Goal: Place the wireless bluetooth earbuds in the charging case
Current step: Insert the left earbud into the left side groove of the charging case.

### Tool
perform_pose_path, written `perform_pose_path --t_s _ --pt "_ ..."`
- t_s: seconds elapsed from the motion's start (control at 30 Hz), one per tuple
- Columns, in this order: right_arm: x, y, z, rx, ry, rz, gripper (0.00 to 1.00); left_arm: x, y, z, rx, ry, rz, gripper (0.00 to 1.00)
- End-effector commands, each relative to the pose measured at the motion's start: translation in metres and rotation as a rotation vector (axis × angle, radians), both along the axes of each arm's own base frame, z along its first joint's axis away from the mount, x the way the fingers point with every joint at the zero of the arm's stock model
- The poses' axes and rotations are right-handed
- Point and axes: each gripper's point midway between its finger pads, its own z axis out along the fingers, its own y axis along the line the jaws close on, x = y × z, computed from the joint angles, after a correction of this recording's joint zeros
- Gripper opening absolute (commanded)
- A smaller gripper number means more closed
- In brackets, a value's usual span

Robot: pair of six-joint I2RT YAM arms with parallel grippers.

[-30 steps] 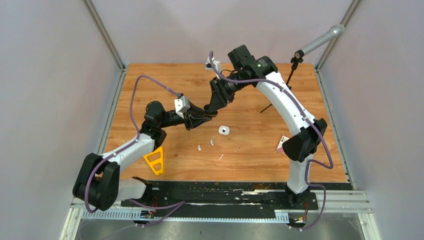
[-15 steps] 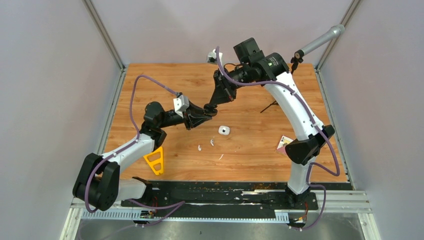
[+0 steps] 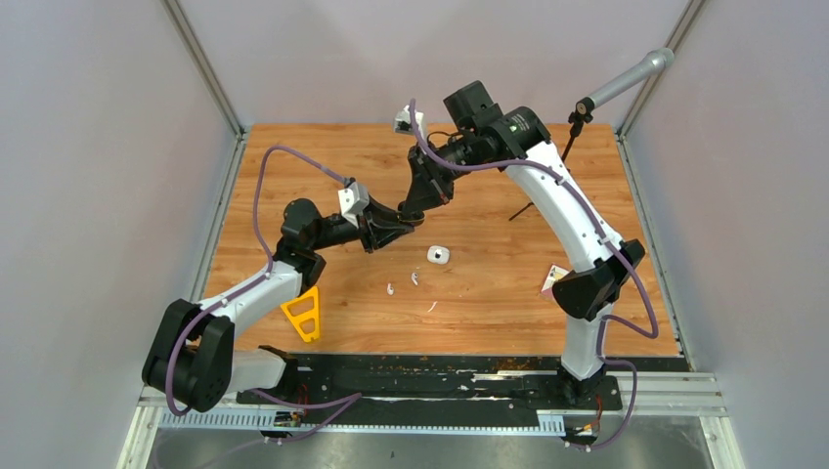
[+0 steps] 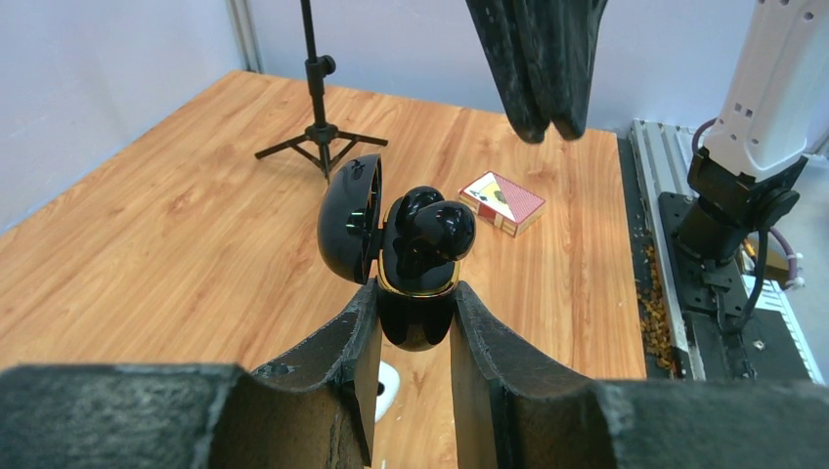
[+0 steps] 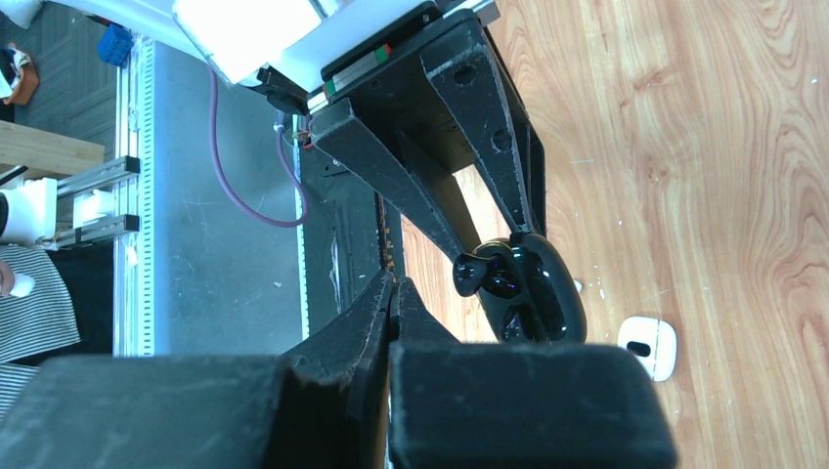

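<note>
Looking down on a wooden table (image 3: 293, 176) boxed in by grey walls. Reaching in from the near edge with both arms, the left arm (image 3: 264, 283) low and the right arm (image 3: 567, 205) arching high, and meeting over the middle of the boards.

Clamping the left gripper (image 4: 414, 305), almost closed, on the lower half of a black case (image 4: 415, 327) and holding it up clear of the table. Hanging the right gripper (image 4: 547, 127) just above and beyond that case, fingers pressed fully together and gripping nothing.

Showing a small black tripod (image 4: 320, 127) standing toward the far right of the table, close beside the right arm. Showing a yellow triangle (image 3: 303, 315) lying near the left arm's elbow, and a red-patterned card box (image 4: 501, 202) lying flat near the right arm's lower joint.

Holding the black case with its lid (image 4: 350, 220) swung open to one side. Carrying two black earbuds (image 4: 430, 225) in it, their rounded heads bulging above the gold rim.

Showing a white case (image 3: 438, 255) resting on the table just below the grippers, with one dark spot on its top. Showing two white earbuds (image 3: 390, 289) lying loose on the wood near that case, toward the near edge. Showing a thin white sliver (image 3: 432, 307) lying a little nearer the edge again.
</note>
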Motion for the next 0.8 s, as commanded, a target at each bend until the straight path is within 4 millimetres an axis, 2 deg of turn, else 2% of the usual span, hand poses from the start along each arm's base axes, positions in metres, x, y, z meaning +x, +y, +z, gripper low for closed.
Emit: perform_pose_path --t_s 0.0,0.33,0.6,0.77 --pt "-0.001 0.004 -0.004 -0.001 -0.013 0.014 0.00 0.000 -0.001 0.035 -0.063 -0.065 0.007 0.00" --pt "0.006 0.004 -0.016 -0.050 -0.022 -0.024 0.00 -0.002 -0.001 0.043 -0.077 -0.072 -0.001 0.00" --pt "0.024 0.001 -0.025 -0.103 -0.043 -0.108 0.00 -0.006 -0.001 0.037 -0.066 -0.079 -0.011 0.00" --pt "0.025 0.002 -0.023 -0.098 -0.049 -0.110 0.00 -0.007 -0.001 0.035 -0.061 -0.082 -0.015 0.00"
